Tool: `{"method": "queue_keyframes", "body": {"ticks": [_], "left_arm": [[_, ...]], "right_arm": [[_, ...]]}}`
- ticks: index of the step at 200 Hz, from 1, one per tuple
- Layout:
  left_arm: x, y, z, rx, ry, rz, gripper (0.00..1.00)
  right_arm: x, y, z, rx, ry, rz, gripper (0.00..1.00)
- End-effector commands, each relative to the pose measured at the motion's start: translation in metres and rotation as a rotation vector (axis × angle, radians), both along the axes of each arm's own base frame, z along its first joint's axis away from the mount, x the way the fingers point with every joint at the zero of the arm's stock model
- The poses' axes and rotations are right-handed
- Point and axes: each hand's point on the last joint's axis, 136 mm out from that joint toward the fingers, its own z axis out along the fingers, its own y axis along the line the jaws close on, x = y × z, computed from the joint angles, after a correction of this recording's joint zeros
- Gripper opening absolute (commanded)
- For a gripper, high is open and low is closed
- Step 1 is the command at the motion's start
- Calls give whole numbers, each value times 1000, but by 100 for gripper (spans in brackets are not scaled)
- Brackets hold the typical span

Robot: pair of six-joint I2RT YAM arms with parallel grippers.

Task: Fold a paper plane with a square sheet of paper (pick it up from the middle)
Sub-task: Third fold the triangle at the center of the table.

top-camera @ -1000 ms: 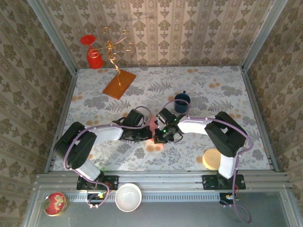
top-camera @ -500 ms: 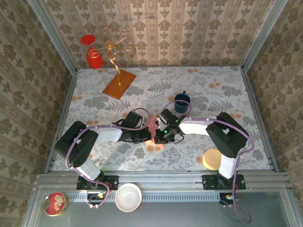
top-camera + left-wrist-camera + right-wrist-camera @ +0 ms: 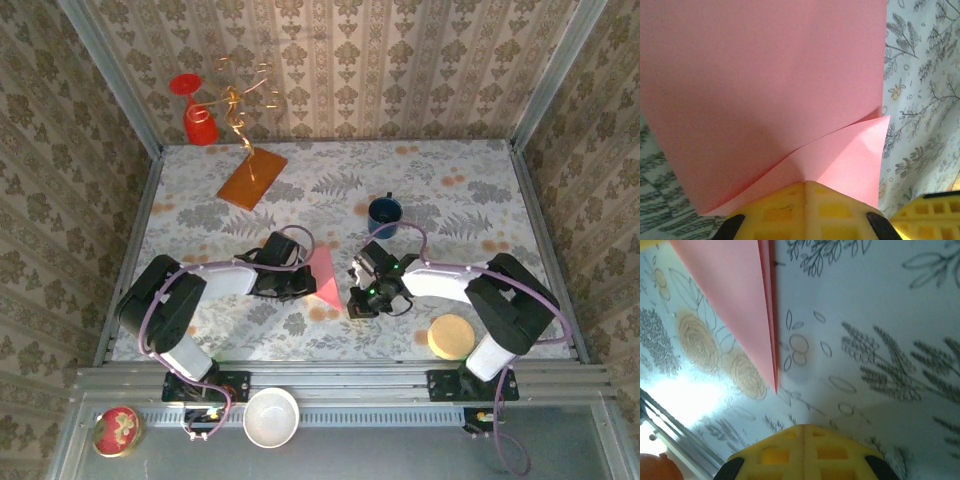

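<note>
The left gripper [image 3: 805, 186] is clamped shut on the sheet of paper [image 3: 765, 75]. Its wrist view shows two pink layers spreading apart from the pinch. The right gripper [image 3: 804, 429] is closed on nothing, with the paper's sharp tip lying just beyond it on the table [image 3: 880, 315]. From above, the paper is a triangle near the table's middle, between two low arms bent inward.

The left arm [image 3: 215, 280] and right arm [image 3: 440, 283] had white links, black joints and thin purple cables [image 3: 149, 305] looping along them. Their fingers [image 3: 785, 212] were yellow, moulded with square grid recesses.
</note>
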Motion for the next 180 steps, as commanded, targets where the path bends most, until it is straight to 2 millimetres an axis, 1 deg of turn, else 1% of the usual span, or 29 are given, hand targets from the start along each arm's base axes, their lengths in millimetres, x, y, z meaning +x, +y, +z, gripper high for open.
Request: {"method": "queue_keyframes", "body": {"ticks": [1, 11, 21, 38, 56, 81, 89, 110, 131, 157, 180], "left_arm": [[9, 6, 9, 35, -1, 47, 8], [15, 2, 23, 7, -29, 62, 11], [20, 3, 34, -8, -51, 97, 16], [26, 10, 45, -38, -68, 155, 23], [26, 23, 44, -53, -56, 214, 31], [20, 37, 38, -63, -26, 270, 36], [18, 40, 37, -62, -21, 282, 38], [15, 46, 32, -59, 0, 301, 40], [14, 42, 29, -87, 20, 301, 40], [15, 38, 28, -100, 31, 299, 41], [17, 34, 29, -110, 35, 287, 41]], "right_arm": [[17, 8, 30, 64, -100, -22, 5], [27, 15, 42, 96, -140, -44, 8], [35, 22, 49, 130, -167, -62, 10], [45, 33, 52, 160, -184, -86, 14], [53, 46, 49, 172, -174, -98, 16], [61, 60, 44, 177, -162, -109, 18], [64, 61, 42, 174, -162, -118, 19], [70, 58, 31, 123, -155, -135, 21], [75, 54, 18, 79, -138, -157, 23], [77, 49, 9, 62, -127, -190, 27], [76, 45, 1, 54, -101, -210, 27]]}}
